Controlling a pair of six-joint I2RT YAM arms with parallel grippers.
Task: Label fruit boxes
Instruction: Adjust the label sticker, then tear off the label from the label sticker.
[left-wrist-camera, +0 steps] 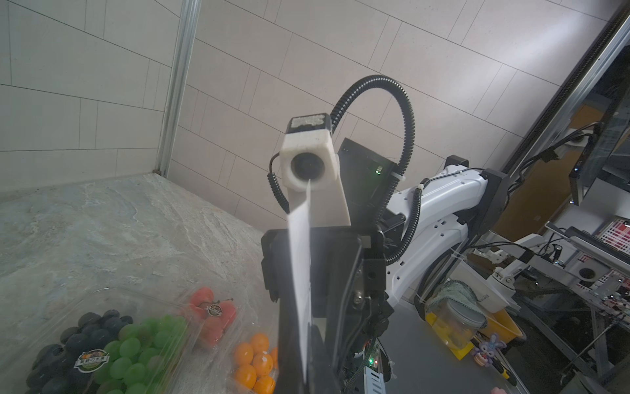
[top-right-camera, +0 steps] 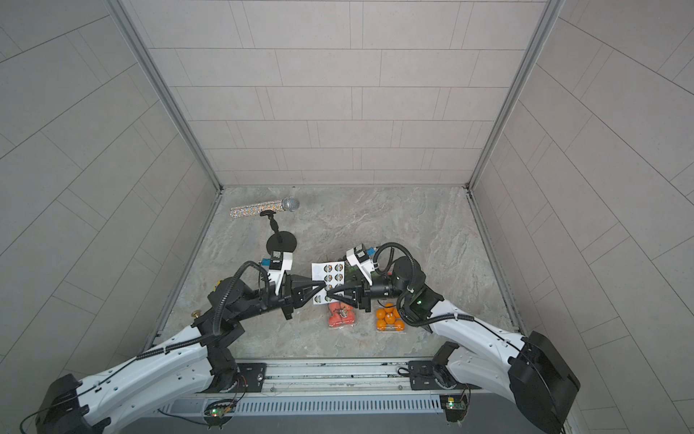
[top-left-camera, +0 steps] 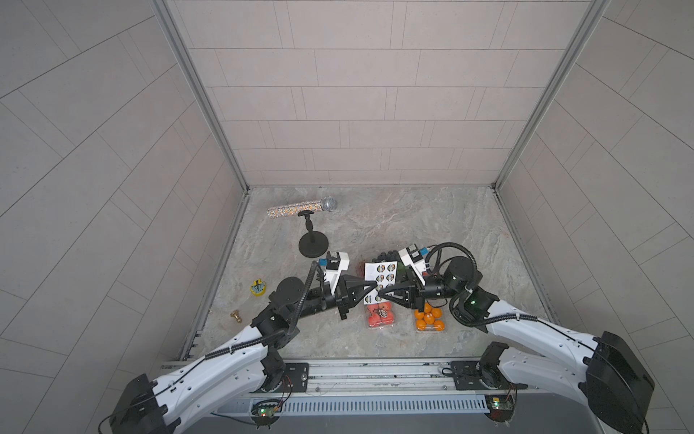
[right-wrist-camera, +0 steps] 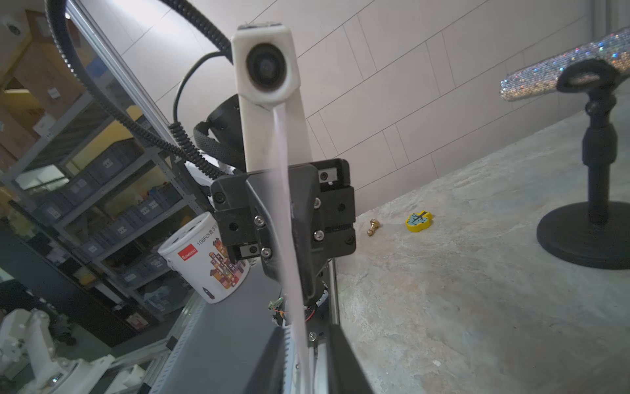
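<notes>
Boxes first: a clear plastic clamshell box of small oranges (top-left-camera: 430, 319) sits nearest the robot base on the grey stone-pattern tabletop (top-left-camera: 413, 225). The right arm covers its far end.

A clear plastic clamshell box of red-pink fruit (top-left-camera: 380, 315) lies to the robot's left of the orange box, apart from it. It has one round dark label on the lid. Its far end is under the sheet.

A white paper sheet of round dark stickers (top-left-camera: 379, 278) is held in the air above these boxes.
- The left gripper (top-left-camera: 374, 287) has its fingers pressed together on the sheet's left edge.
- The right gripper (top-left-camera: 383, 295) faces it. Its fingers stand apart with the sheet between them, as the right wrist view shows.
- The gripper tips cover some stickers, so they cannot be counted.

A large clear plastic clamshell box of green grapes and dark berries (left-wrist-camera: 102, 351) lies beyond. It is almost wholly hidden in both top views and cut off in the left wrist view. It carries one label.

Four boxes are visible, counting a second one of red-pink fruit beside the grape box.

Farthest away, one glittered microphone (top-left-camera: 300, 210) rests on one black round-based stand (top-left-camera: 313, 244).
</notes>
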